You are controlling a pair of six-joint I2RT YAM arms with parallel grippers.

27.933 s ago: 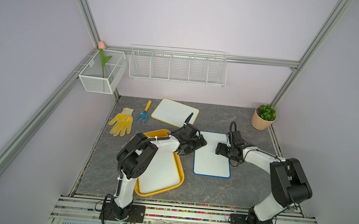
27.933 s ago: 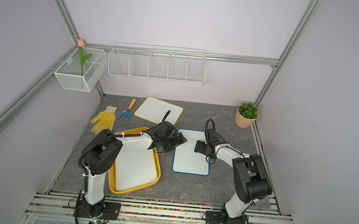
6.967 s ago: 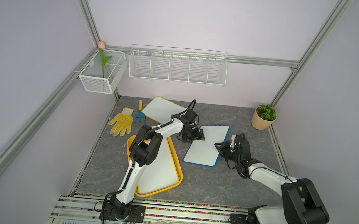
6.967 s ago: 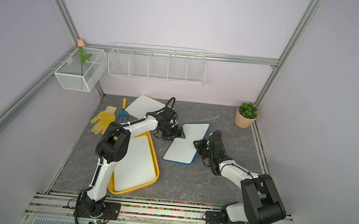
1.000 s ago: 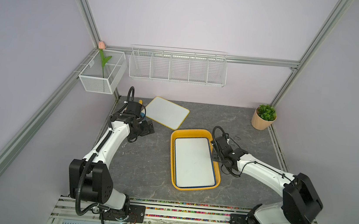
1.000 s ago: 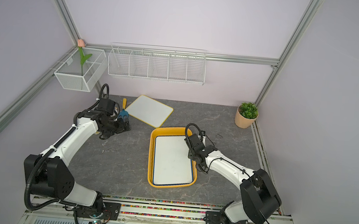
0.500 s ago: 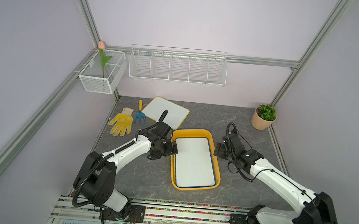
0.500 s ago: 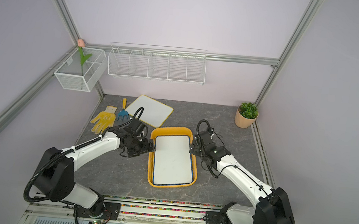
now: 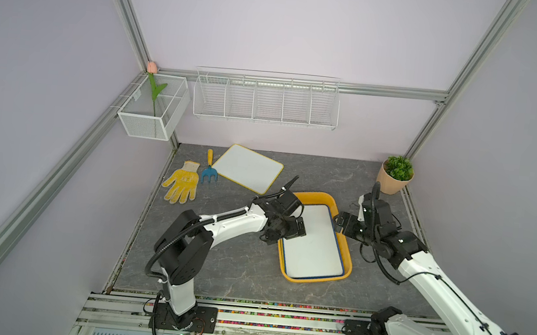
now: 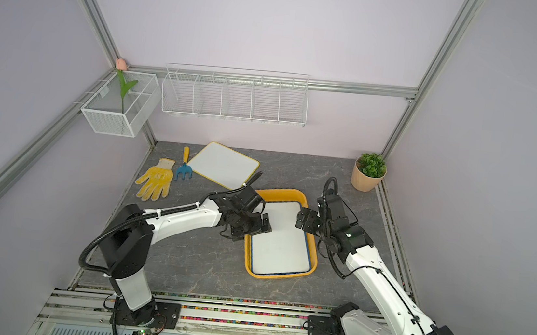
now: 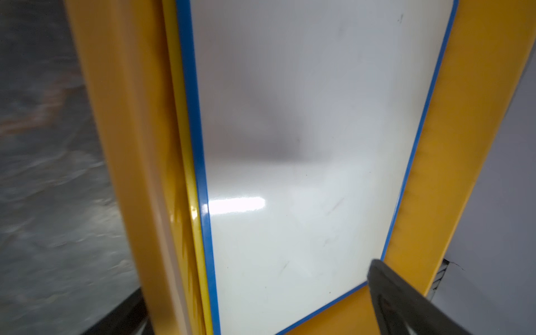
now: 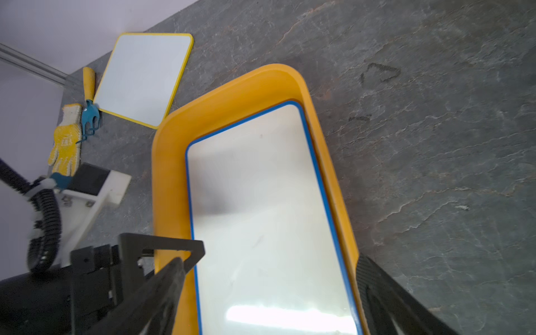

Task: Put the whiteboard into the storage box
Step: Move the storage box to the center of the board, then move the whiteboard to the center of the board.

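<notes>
The storage box [image 9: 315,195] is an orange-yellow tray on the grey table, right of the middle. Lying flat inside it is a blue-framed whiteboard [image 9: 315,241]. In the left wrist view a yellow frame edge [image 11: 185,145] shows under the blue-framed whiteboard [image 11: 304,145]. A yellow-framed whiteboard [image 9: 248,168] lies on the table behind the box. My left gripper [image 9: 291,225] is open over the box's left wall, holding nothing. By the box's right wall my right gripper [image 9: 342,223] is open and empty too. Both pairs of fingers are spread wide in the wrist views.
A yellow glove [image 9: 182,183] and a blue hand rake [image 9: 208,169] lie at the back left of the table. A potted plant [image 9: 395,175] stands in the back right corner. On the walls hang a white wire rack [image 9: 265,100] and a mesh basket [image 9: 152,108].
My left arm has swung from the glove side across to the box's left wall. The box with its boards sits a little further right. My right gripper has moved higher.
</notes>
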